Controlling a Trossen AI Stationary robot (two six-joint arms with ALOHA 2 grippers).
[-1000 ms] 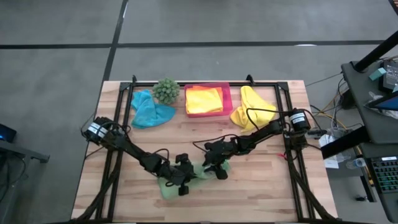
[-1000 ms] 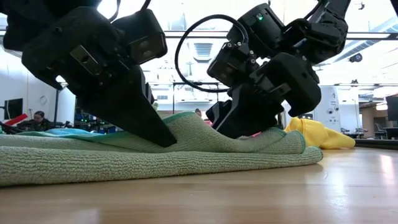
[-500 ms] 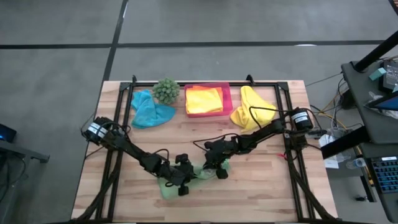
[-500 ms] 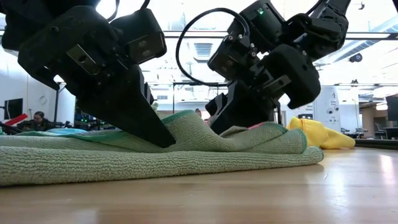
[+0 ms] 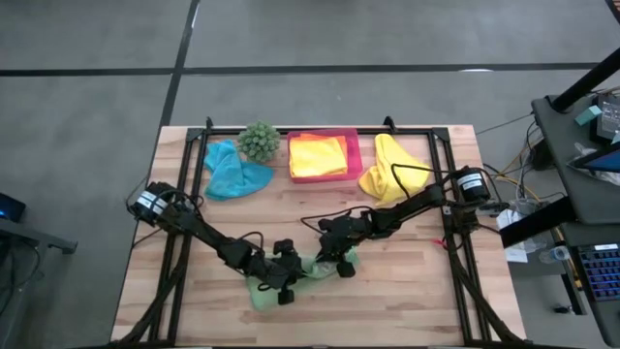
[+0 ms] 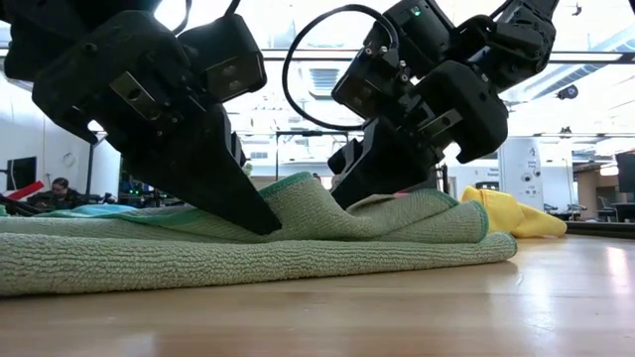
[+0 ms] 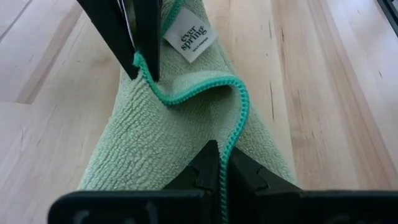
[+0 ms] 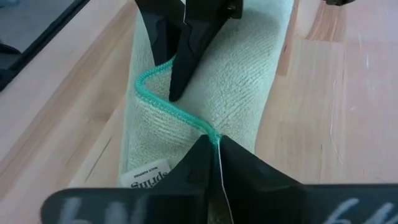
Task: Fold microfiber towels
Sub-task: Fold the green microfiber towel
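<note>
A light green towel (image 5: 291, 283) is spread, partly folded, on the wooden table (image 5: 407, 291) in the lower centre of the high view. Its teal-stitched edge is pinched at two points: the left claw (image 5: 287, 281) is clamped on the hem at the lower left of the cloth, and the right claw (image 5: 339, 264) is clamped on the same hem toward its upper right. In the left wrist view the hem (image 7: 231, 106) is seen running between the closed fingers, with a white label (image 7: 189, 41) lying beside the other claw. In the low view the gripped edge is seen raised in a soft ridge above the flat lower layer.

Along the top of the table a pink tray (image 5: 355, 155) is placed; a folded yellow towel over an orange one (image 5: 318, 155) is held in it. To its left a spiky green plant (image 5: 259, 141) and a crumpled teal blue towel (image 5: 232, 171) are seen; to its right a loose yellow towel (image 5: 392, 167) is heaped.
</note>
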